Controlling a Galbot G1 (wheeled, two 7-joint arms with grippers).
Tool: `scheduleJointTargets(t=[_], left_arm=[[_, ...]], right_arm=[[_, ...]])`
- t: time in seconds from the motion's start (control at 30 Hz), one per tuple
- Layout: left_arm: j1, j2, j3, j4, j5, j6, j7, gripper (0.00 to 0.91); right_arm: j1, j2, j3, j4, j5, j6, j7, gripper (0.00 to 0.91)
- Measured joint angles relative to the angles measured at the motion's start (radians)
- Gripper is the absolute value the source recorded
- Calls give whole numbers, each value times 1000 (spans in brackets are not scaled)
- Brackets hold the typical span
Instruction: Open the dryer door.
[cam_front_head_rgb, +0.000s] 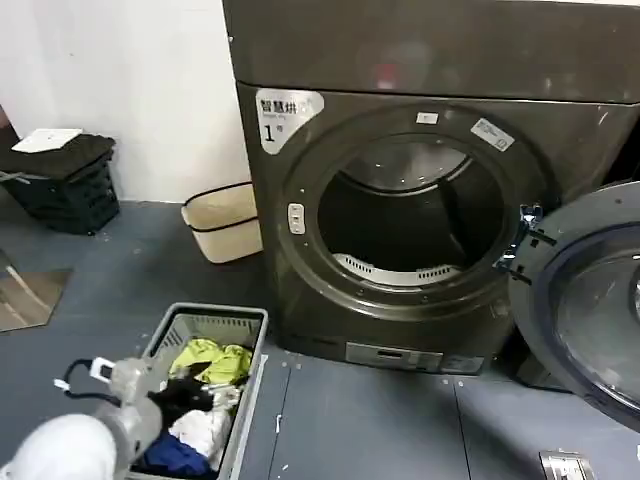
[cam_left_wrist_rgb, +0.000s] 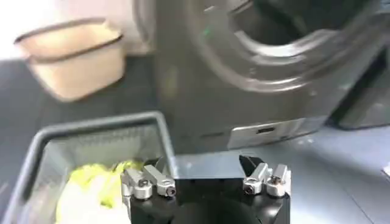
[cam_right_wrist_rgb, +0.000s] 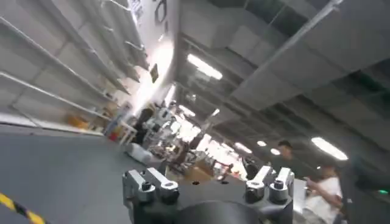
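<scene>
The dryer (cam_front_head_rgb: 300, 290) stands ahead, dark grey-brown, with a white "1" label (cam_front_head_rgb: 285, 115) and its round opening (cam_front_head_rgb: 415, 215) uncovered. The dryer door (cam_front_head_rgb: 590, 300) is swung out to the right on its hinge (cam_front_head_rgb: 520, 245), dark grey inner side and glass facing me. My left gripper (cam_left_wrist_rgb: 202, 163) is open and holds nothing; it hovers low over the laundry basket (cam_left_wrist_rgb: 91, 125), facing the dryer's lower front (cam_left_wrist_rgb: 201, 91). My right gripper (cam_right_wrist_rgb: 204, 173) is open too, turned away from the dryer toward the room's ceiling.
A grey laundry basket (cam_front_head_rgb: 250, 330) with yellow, white and blue clothes sits on the floor left of the dryer. A beige bin (cam_front_head_rgb: 225, 222) stands by the wall, a black crate (cam_front_head_rgb: 65, 180) farther left. A small metal plate (cam_front_head_rgb: 565, 465) lies under the open door.
</scene>
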Motion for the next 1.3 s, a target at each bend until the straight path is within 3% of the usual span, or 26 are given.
scheduleJointTargets(t=[0.2,0.5,1.0,1.3], left_arm=[[13,7,-86,73,-187,80,-97,907],[9,13,-150,194,-358,82,-177,907],[-104,22,-85,403,-577,82,-257,907],[-131,25,-55,437,-649,82,-281,907]], right_arm=[[0,7,-8,-5,6,16,-13,907],[-4,12,-5,-32,6,46,-17,907],[-8,25,-3,-41,9,73,-19,907],[-4,31,-1,-46,17,104,-16,907]])
